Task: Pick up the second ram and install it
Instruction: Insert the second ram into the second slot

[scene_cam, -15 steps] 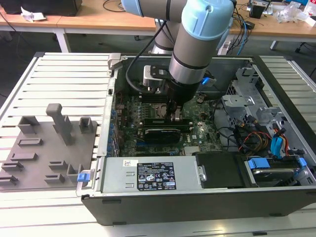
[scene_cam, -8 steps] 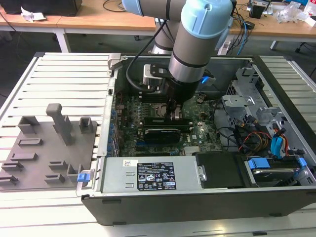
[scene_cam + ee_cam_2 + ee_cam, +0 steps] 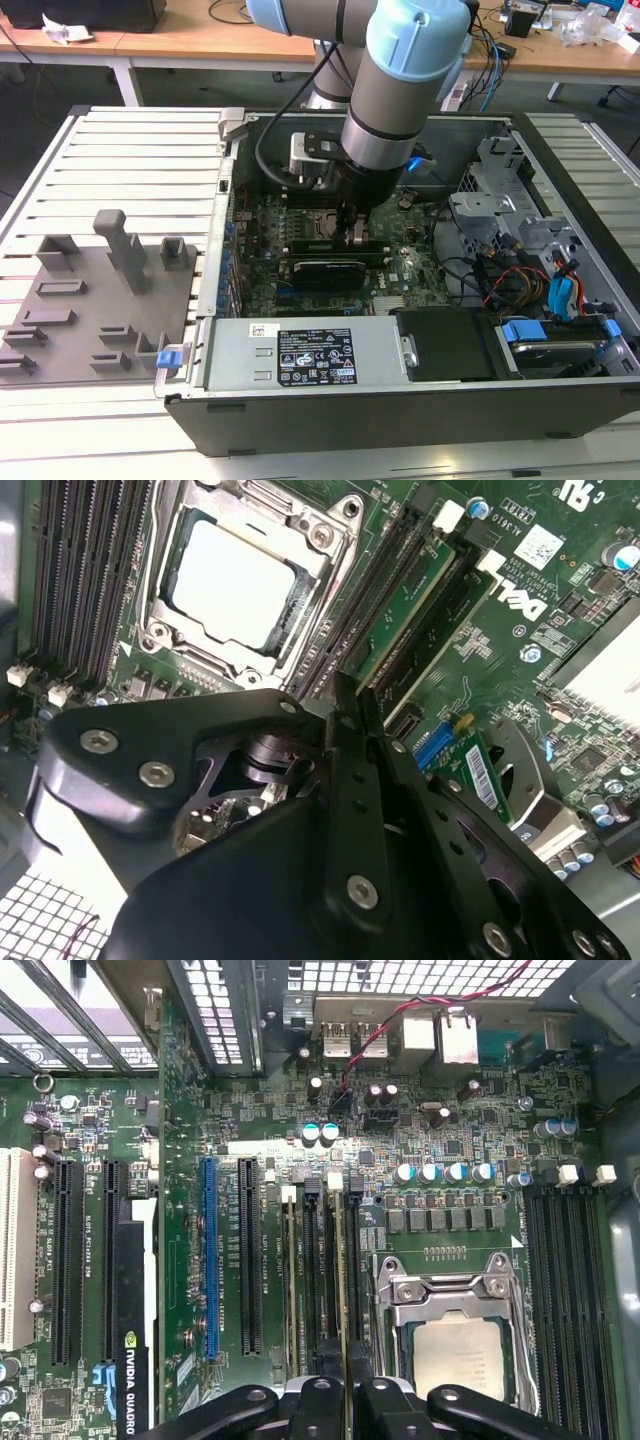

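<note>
Inside an open computer case (image 3: 400, 400) on a slatted desk (image 3: 120, 160), the robot arm (image 3: 400, 90) reaches down over the motherboard (image 3: 440, 1140). Its jaws are clamped on the second ram (image 3: 341, 1290), a thin green stick held upright on its long edge, standing in line with the black memory slots (image 3: 322, 1270) just beside the processor socket (image 3: 455, 1345). In the second wrist view the gripper (image 3: 360, 770) hovers close above those slots

Even, bright overhead light; mild blur.
</note>
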`<state>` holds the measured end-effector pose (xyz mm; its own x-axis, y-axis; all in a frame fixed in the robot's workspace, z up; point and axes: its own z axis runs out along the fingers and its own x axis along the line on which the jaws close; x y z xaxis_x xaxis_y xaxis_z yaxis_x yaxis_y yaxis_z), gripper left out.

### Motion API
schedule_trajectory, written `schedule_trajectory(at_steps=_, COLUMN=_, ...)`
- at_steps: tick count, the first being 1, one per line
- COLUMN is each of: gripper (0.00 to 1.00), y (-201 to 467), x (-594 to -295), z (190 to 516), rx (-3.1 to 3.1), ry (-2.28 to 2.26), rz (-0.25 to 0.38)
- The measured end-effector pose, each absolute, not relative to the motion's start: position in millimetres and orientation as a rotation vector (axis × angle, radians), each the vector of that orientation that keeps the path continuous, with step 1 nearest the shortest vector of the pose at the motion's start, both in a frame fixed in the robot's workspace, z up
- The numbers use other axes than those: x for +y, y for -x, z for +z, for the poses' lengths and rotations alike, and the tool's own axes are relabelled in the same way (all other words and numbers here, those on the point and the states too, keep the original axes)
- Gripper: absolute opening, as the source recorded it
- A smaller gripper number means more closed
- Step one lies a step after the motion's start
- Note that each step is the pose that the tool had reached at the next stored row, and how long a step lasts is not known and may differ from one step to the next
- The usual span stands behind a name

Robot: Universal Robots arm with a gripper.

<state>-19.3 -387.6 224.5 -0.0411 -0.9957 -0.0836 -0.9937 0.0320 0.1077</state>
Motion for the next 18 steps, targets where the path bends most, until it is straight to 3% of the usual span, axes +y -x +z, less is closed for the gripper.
schedule_trajectory(at_steps=6, gripper=0.13, y=20, x=-387, z=223, rx=-2.247, ry=-2.165, rz=-0.213)
schedule_trajectory(at_steps=8, gripper=0.21, y=20, x=-387, z=223, rx=-2.246, ry=-2.165, rz=-0.212)
schedule_trajectory(at_steps=14, gripper=0.21, y=20, x=-385, z=251, rx=-2.244, ry=-2.163, rz=-0.207)
schedule_trajectory(at_steps=15, gripper=0.2, y=20, x=-384, z=257, rx=-2.244, ry=-2.161, rz=-0.204)
schedule_trajectory(at_steps=16, gripper=0.11, y=20, x=-382, z=265, rx=-2.242, ry=-2.16, rz=-0.201)
schedule_trajectory(at_steps=18, gripper=0.11, y=20, x=-382, z=272, rx=-2.242, ry=-2.16, rz=-0.2)
